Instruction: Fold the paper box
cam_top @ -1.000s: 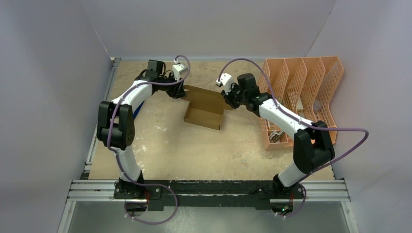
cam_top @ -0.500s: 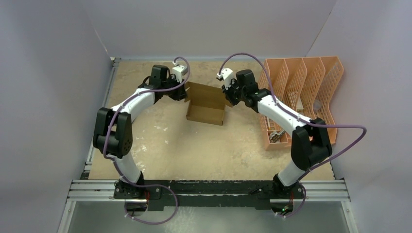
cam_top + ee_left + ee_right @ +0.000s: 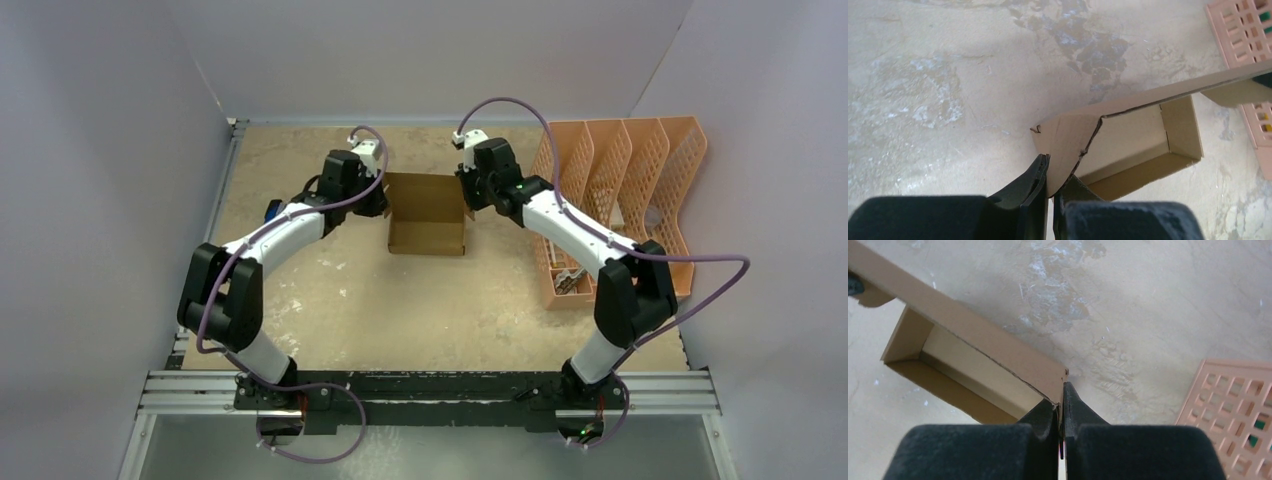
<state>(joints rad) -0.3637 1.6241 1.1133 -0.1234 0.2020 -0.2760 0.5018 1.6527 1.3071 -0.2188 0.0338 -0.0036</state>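
The paper box [image 3: 428,212] is brown cardboard, half formed, with an open tray part and a raised lid panel, in the middle far part of the table. My left gripper [image 3: 378,200] is shut on the box's left rounded flap [image 3: 1068,145]. My right gripper [image 3: 470,196] is shut on the box's right corner [image 3: 1050,377]. In the left wrist view the open tray [image 3: 1143,150] shows beyond the flap. In the right wrist view the tray's inside [image 3: 973,375] lies left of my fingers [image 3: 1074,407].
A peach-orange perforated file organizer [image 3: 625,190] stands at the right edge of the table, close behind my right arm, and also shows in both wrist views [image 3: 1233,410] [image 3: 1243,30]. Grey walls enclose the worn beige tabletop [image 3: 400,310].
Both grippers moved a little with the box, and the box turned square to the table. The lid panel now stands more upright.
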